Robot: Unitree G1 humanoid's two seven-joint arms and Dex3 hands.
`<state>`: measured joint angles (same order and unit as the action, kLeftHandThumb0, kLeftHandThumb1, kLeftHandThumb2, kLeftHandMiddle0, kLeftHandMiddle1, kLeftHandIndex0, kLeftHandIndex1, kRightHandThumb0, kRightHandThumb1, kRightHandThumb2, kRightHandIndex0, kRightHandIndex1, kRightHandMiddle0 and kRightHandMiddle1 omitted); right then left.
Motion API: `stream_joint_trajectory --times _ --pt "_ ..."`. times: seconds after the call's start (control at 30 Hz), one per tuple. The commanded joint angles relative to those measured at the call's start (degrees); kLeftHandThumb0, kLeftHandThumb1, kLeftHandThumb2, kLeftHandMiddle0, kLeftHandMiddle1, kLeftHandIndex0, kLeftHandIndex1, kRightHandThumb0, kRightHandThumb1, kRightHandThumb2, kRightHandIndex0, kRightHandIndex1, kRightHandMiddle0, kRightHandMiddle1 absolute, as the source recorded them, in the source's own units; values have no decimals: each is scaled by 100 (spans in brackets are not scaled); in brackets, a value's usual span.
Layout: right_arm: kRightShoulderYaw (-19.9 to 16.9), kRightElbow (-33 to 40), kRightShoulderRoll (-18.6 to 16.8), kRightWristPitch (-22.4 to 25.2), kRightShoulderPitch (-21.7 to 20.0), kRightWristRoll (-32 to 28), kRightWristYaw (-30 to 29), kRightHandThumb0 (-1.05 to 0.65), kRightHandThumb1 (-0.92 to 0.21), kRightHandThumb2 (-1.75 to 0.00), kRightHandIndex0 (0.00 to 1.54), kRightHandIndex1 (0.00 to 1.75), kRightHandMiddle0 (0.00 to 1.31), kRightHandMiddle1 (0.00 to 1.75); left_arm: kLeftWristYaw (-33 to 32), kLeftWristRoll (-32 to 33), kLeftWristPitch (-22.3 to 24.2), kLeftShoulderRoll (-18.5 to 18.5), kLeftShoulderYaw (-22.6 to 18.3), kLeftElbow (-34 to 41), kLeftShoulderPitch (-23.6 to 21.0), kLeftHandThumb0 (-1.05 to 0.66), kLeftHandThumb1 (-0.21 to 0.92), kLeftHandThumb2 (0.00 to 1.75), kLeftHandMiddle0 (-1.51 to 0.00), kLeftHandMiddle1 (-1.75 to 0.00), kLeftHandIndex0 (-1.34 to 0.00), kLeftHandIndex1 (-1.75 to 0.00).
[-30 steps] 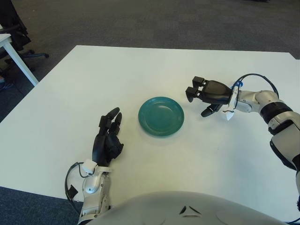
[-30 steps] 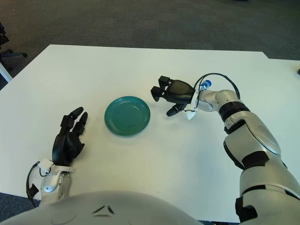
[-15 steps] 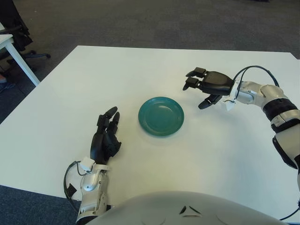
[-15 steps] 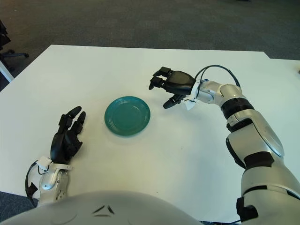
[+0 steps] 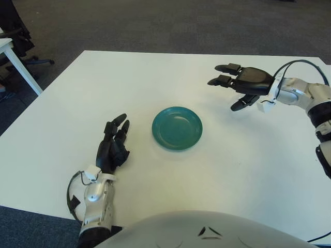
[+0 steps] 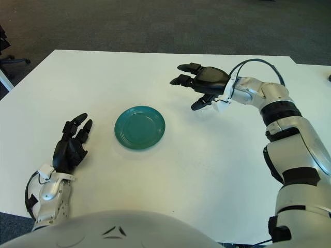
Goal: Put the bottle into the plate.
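Right hand [image 5: 243,87] hovers spread, holding nothing.
Green plate [image 5: 177,127] bare on the counter [image 5: 155,72]; left hand [image 5: 113,150] beside it, fingers loosely extended.

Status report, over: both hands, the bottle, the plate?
Right hand open, empty, beyond the plate's right side. Left hand open, left of plate. Green plate bare. No bottle in view. Nothing in the way.

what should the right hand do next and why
Probably hold off and look for the bottle: none shows in either view. The right hand hovers open and empty, to the right of and beyond the plate, which is bare. The left hand shows left of the plate.
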<state>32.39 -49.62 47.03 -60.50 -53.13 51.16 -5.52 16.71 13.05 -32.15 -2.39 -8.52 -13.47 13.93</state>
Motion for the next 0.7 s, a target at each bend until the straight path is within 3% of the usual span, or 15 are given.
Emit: stream_joint_trajectory --times 0.0,0.43,0.67 --pt "13 -32 120 97 -51 205 -43 -105 -92 -66 1 0 0 6 108 151 -15 59 -40 -448 117 -90 92 97 -29 0 0 -74" --pt "-39 -65 383 20 47 181 257 -105 -92 -66 0 0 0 0 329 302 -16 -44 -228 -601 26 -90 92 97 -29 0 0 -74" --pt "-21 -306 399 295 131 318 51 -105 -92 -65 0 0 0 0 441 395 1 -119 -323 -684 -30 -90 92 97 -29 0 0 -74"
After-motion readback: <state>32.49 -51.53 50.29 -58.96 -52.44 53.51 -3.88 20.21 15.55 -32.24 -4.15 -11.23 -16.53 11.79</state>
